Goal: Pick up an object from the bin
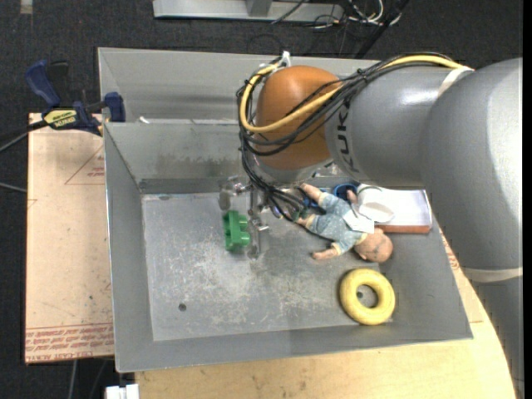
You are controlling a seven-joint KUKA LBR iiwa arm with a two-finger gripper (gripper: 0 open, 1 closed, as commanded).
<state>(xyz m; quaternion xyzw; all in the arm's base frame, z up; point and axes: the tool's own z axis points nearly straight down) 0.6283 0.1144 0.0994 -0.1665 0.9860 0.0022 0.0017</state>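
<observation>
The gripper (242, 223) sits low at the green block (236, 233) mid-frame; I cannot tell whether it has closed, and the lift is not yet done.

Small green plastic block (236, 232), chunky, roughly rectangular, bright solid colour, finer detail too small to tell, long side approx. upright, on bin (191, 289) floor near ctr, toward back wall, apart from other items, whether resting or lifted unclear
</observation>
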